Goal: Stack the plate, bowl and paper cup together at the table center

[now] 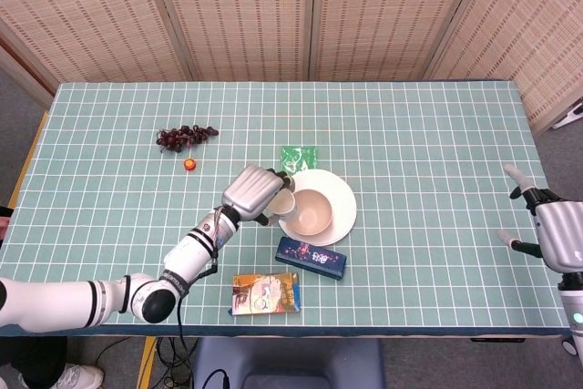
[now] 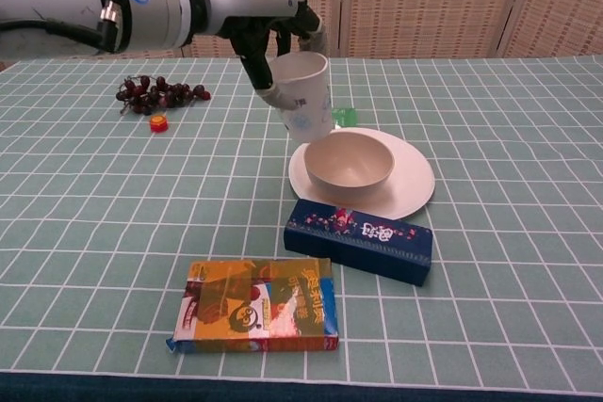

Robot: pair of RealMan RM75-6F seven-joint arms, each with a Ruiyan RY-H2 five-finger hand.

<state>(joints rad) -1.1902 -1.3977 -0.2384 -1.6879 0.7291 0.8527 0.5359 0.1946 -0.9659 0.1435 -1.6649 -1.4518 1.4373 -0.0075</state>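
While the paper cup (image 2: 306,93) is grasped aloft by the left hand (image 2: 278,40) fingers (image 2: 267,77), the bowl (image 2: 350,161) below-right could be clipped and shoved if the cup is lowered tilted.

White arm (image 2: 57,2) with black joint bands, silver-grey robot hand (image 1: 253,192)

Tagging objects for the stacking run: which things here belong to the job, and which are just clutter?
Job:
- paper cup, held by the left hand beside the bowl
- bowl, sitting on the plate
- plate

Clutter:
- blue box
- orange box
- green packet
- grapes
- small red cap

The right hand is idle at the table edge.
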